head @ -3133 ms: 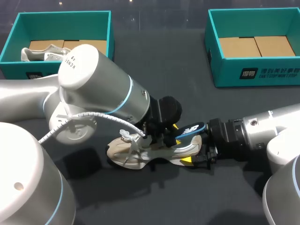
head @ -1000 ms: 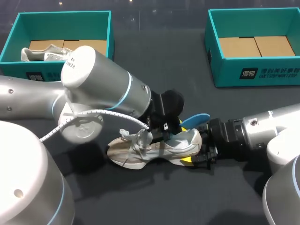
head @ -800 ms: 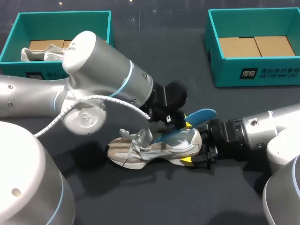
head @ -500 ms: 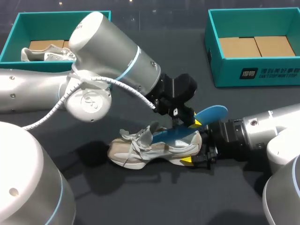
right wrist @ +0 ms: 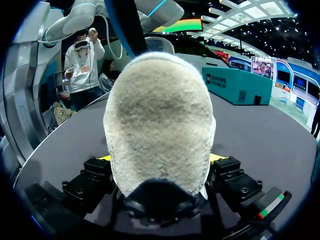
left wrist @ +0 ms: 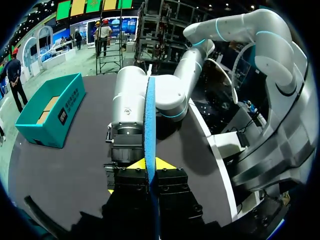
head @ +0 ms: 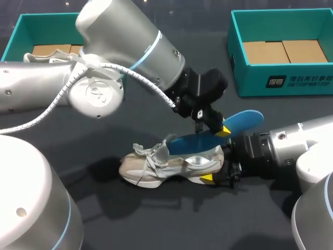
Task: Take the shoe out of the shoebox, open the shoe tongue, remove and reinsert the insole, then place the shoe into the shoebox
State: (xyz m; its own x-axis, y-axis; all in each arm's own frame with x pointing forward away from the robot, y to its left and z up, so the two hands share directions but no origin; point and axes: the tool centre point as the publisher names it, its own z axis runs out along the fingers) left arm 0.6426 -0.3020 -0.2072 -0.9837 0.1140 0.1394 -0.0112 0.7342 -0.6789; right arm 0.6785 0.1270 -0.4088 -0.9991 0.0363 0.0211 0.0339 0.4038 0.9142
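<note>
Two robot arms work over a dark table [head: 171, 219] on one pale beige sneaker [head: 166, 165]. The sneaker stands upright on its sole nearest the robot, with its toe toward the left arm's side and its heel toward the right arm. Its laces lie loose and its tongue is lifted.

The right gripper [head: 216, 171] comes in low from the right and clamps the heel. In the right wrist view the fuzzy heel fills the space between the fingers, and a yellow tip peeks out on each side of it.

Just above the sneaker, the left arm reaches past the middle of the table. The left gripper [head: 221, 129] pinches a blue insole [head: 244, 120] between its yellow tips. In the left wrist view the insole is seen edge-on, as a thin blue strip running straight out from between the two fingers. The insole slants in the air. Its raised end is over the right arm's wrist and its lower end hangs just above the sneaker's opening, near the tongue (whether that end touches the sneaker cannot be told).

Farther back stand two open teal shoeboxes, well apart. The left shoebox [head: 52, 15] is partly hidden by the left arm and holds a second sneaker [head: 34, 57]. The right shoebox [head: 291, 80] shows only its brown cardboard floor.
</note>
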